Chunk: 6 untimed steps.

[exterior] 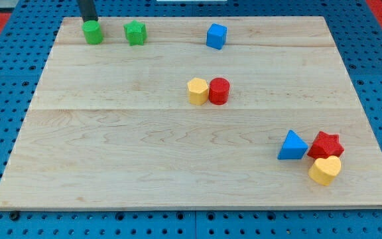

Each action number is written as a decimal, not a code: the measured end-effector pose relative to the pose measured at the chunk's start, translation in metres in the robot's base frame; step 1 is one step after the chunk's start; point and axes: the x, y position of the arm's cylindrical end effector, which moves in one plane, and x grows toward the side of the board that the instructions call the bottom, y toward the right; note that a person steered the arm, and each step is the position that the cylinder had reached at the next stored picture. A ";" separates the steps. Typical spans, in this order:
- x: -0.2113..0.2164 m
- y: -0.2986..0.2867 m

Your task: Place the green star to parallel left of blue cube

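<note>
The green star (135,32) lies near the board's top edge, left of centre. The blue cube (216,36) lies to its right at about the same height, well apart from it. A green cylinder (93,32) lies left of the star. My tip (90,20) comes down from the view's top edge and ends right behind the green cylinder, at its top side, touching or nearly touching it. The tip is left of the green star and far left of the blue cube.
A yellow hexagonal block (197,91) and a red cylinder (219,91) touch at the board's middle. A blue triangle (292,146), a red star (326,144) and a yellow heart (325,170) cluster at the lower right. The wooden board (111,146) rests on a blue pegboard.
</note>
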 end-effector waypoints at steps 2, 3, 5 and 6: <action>0.001 0.061; 0.013 0.069; 0.034 0.107; 0.034 0.125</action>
